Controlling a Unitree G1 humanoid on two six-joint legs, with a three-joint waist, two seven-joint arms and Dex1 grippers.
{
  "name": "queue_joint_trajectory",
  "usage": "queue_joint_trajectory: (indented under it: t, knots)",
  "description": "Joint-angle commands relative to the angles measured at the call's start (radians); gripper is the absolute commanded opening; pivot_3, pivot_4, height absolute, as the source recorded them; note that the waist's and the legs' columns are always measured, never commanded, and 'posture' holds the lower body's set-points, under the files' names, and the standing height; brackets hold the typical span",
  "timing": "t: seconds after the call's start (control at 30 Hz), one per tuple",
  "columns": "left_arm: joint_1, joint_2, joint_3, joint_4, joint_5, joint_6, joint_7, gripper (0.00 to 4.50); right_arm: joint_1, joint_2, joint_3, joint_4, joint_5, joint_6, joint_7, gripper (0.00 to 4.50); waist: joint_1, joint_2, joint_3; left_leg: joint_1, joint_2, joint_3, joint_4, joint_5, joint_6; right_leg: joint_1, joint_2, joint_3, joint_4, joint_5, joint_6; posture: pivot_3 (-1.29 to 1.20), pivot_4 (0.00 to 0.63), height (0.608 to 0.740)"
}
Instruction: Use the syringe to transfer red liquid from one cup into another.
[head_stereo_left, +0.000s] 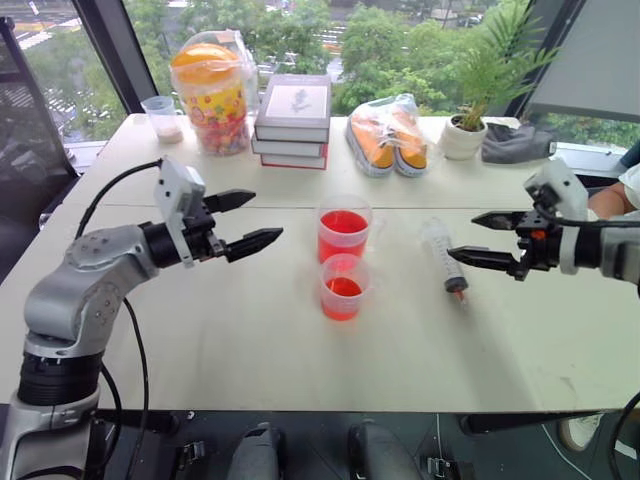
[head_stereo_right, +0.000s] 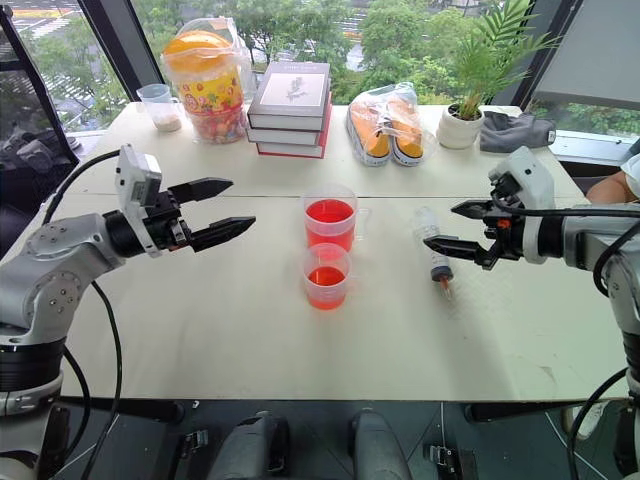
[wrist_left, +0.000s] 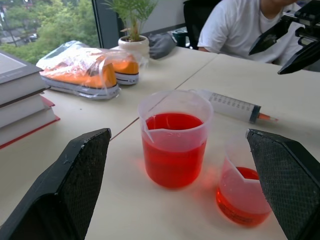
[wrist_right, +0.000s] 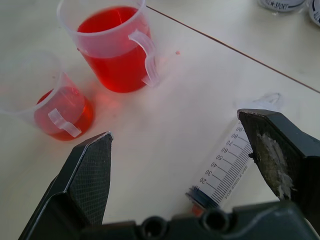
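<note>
Books (head_stereo_left: 292, 120), bagged shoes (head_stereo_left: 388, 135), potted plant (head_stereo_left: 468, 125) behind cups (head_stereo_left: 343, 260), syringe (head_stereo_left: 441, 255) lying flat (both grippers' jaws apart)

the syringe (head_stereo_left: 441, 253), clear with a thick printed barrel and a small orange-red tip, lies flat on the table to the right of the cups, tip toward the robot. the larger handled cup (head_stereo_left: 344, 229) stands upright, over half full of red liquid (head_stereo_left: 344, 233). the smaller cup (head_stereo_left: 343, 287) stands just in front of it, holding a shallower red layer.
</note>
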Motion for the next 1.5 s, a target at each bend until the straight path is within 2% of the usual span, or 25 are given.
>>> queue_joint_trajectory:
  t: [0.03, 0.67, 0.93, 1.03, 1.17, 1.37, 1.5]
  knots:
    - [-0.015, -0.006, 0.008, -0.016, -0.011, -0.013, -0.003, 4.5, 0.0, -0.026, -0.044, -0.033, 0.012, -0.009, -0.009, 4.39, -0.001, 0.0, 0.0, 0.0, 0.0, 0.0, 0.0, 0.0, 0.0, 0.0, 0.0, 0.0, 0.0, 0.0, 0.0, 0.0, 0.15, 0.74]
    - [-0.023, -0.025, 0.006, -0.02, -0.019, -0.01, -0.011, 4.5, 0.003, -0.043, 0.006, -0.033, 0.012, 0.022, -0.041, 4.39, 0.0, 0.0, 0.0, 0.0, 0.0, 0.0, 0.0, 0.0, 0.0, 0.0, 0.0, 0.0, 0.0, 0.0, 0.0, 0.0, 0.15, 0.74]
    - [-0.021, -0.025, 0.006, -0.021, -0.016, -0.011, -0.015, 4.5, -0.096, -0.043, 0.09, 0.013, -0.003, 0.128, -0.092, 4.39, 0.0, 0.0, 0.0, 0.0, 0.0, 0.0, 0.0, 0.0, 0.0, 0.0, 0.0, 0.0, 0.0, 0.0, 0.0, 0.0, 0.15, 0.74]
    - [-0.024, -0.027, 0.004, -0.019, -0.014, -0.012, -0.015, 4.5, -0.22, -0.024, 0.168, 0.094, -0.018, 0.251, -0.132, 4.39, -0.004, 0.0, 0.0, 0.0, 0.0, 0.0, 0.0, 0.0, 0.0, 0.0, 0.0, 0.0, 0.0, 0.0, 0.0, 0.0, 0.15, 0.74]
    - [-0.034, -0.038, -0.01, -0.01, -0.006, -0.019, -0.015, 4.5, -0.425, 0.078, 0.313, 0.331, -0.105, 0.36, -0.214, 4.39, -0.006, 0.0, 0.0, 0.001, 0.0, 0.0, 0.001, 0.0, 0.0, 0.0, 0.0, 0.001, 0.0, 0.0, -0.001, 0.0, 0.15, 0.74]
    - [-0.041, -0.066, -0.021, -0.004, 0.006, -0.031, -0.005, 4.5, -0.592, 0.204, 0.478, 0.653, -0.251, 0.293, -0.24, 4.39, -0.001, 0.0, 0.0, -0.001, 0.0, 0.001, 0.0, 0.0, 0.0, -0.001, 0.0, 0.0, 0.0, 0.002, 0.002, 0.0, 0.15, 0.74]
    - [-0.029, -0.082, -0.017, -0.016, 0.005, -0.034, 0.009, 4.5, -0.654, 0.284, 0.537, 0.844, -0.326, 0.205, -0.224, 4.39, -0.001, 0.0, 0.0, -0.002, 0.0, 0.001, 0.0, 0.0, 0.0, -0.002, 0.0, 0.0, 0.0, 0.002, 0.002, 0.0, 0.15, 0.74]
